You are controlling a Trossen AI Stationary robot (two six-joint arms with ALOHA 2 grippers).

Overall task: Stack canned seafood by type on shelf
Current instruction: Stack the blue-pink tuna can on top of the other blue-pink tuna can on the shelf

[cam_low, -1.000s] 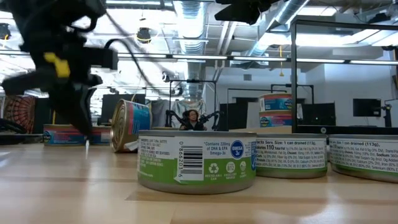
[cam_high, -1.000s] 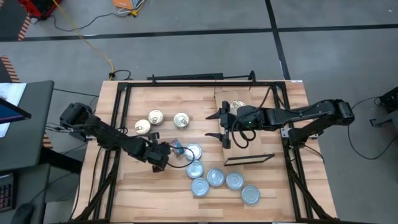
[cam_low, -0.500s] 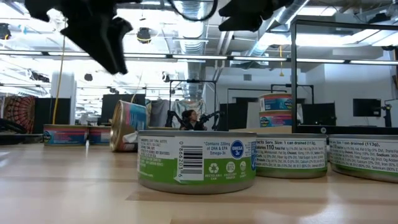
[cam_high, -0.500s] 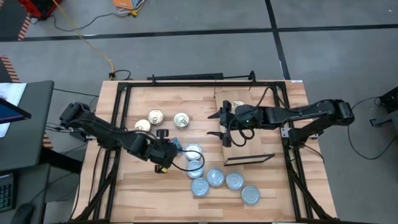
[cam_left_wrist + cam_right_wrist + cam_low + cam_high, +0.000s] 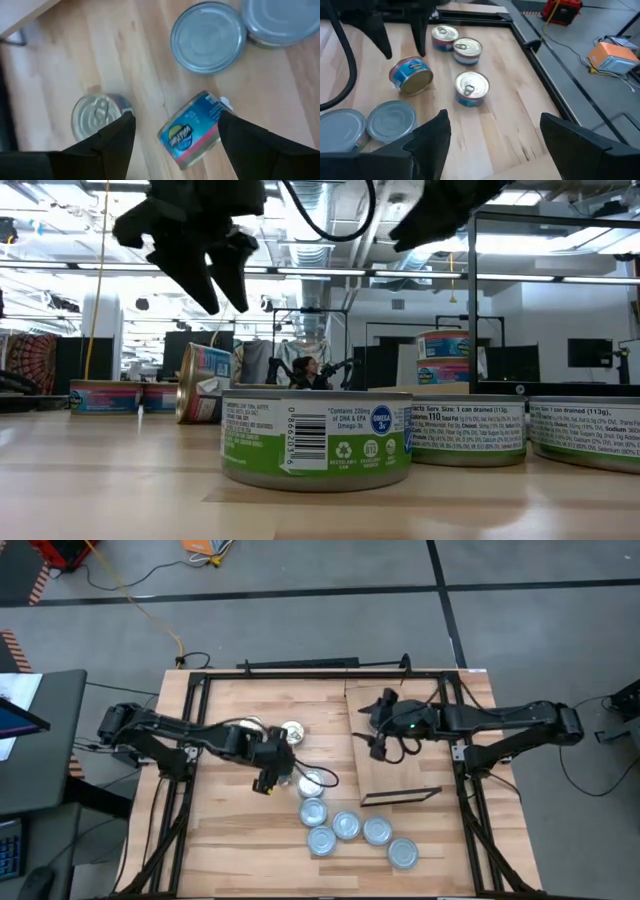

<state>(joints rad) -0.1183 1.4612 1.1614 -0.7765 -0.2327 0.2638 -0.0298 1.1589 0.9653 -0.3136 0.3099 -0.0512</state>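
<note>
Left gripper, fingers spread wide and empty, hovers mid-frame over a tipped tin lying on its side. Rigid, smooth, likely to roll; pinch across its flat ends. Right gripper, open and empty, moves above the shelf.

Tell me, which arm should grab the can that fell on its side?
Probably the left. Its open pincer hangs right above the tipped can, with a finger on each side. The right pincer is open too, but is farther away over the shelf.
</note>
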